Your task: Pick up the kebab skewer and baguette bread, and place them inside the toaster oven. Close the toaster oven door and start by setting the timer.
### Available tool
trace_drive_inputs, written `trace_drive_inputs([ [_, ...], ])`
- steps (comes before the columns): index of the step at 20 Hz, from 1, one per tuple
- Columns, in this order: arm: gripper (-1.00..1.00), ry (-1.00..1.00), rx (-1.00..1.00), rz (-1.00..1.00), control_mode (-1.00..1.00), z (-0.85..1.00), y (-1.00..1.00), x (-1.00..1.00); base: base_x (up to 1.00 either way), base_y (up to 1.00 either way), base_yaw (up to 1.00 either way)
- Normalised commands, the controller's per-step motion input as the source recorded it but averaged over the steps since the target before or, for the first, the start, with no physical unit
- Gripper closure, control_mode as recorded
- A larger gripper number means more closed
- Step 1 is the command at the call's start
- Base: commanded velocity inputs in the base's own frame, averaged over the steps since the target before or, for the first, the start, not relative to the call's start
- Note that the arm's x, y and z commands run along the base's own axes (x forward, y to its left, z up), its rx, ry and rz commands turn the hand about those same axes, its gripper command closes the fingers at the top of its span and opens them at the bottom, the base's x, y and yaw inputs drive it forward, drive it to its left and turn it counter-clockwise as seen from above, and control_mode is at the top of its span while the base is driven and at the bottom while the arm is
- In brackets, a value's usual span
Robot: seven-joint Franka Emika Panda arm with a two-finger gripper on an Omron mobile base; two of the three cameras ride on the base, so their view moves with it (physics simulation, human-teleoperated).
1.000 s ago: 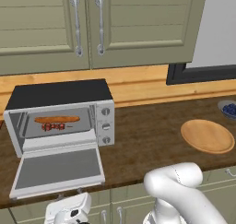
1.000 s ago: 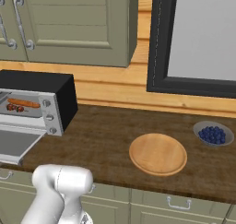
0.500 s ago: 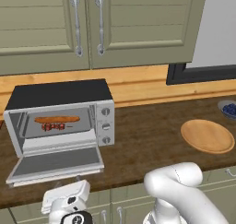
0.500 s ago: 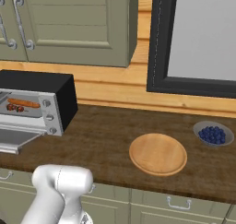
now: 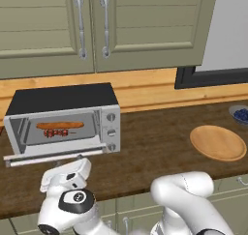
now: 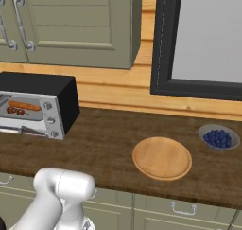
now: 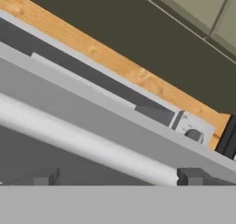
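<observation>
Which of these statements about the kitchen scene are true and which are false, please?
1. The baguette bread and the kebab skewer both lie inside the toaster oven. True.
2. The toaster oven door is fully shut against the oven's front. False: it is partly raised, and the food shows above it.
3. The round wooden plate has bread on it. False: nothing lies on it.
4. A small bowl of blueberries stands on the counter to the right of the wooden plate. True.
5. The claw is open, with the door's silver bar handle just ahead of its tips. True.
</observation>
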Motion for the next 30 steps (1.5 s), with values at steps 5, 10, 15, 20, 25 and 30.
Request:
trace_drive_inputs([
  [5, -1.0, 0.0, 0.0, 0.0, -1.0, 0.23, -0.29, 0.85, 0.0, 0.0, 0.0],
  [10, -1.0, 0.0, 0.0, 0.0, -1.0, 0.2, -0.25, 0.76, 0.0, 0.0, 0.0],
  [15, -1.0, 0.0, 0.0, 0.0, -1.0, 0.31, -0.33, 0.82, 0.0, 0.0, 0.0],
  [20, -1.0, 0.0, 0.0, 0.0, -1.0, 0.29, -0.3, 0.63, 0.0, 0.0, 0.0],
  [25, -1.0, 0.0, 0.0, 0.0, -1.0, 0.19, -0.3, 0.5, 0.0, 0.0, 0.0],
  [30, -1.0, 0.01, 0.0, 0.0, -1.0, 0.02, -0.34, 0.61, 0.0, 0.0, 0.0],
])
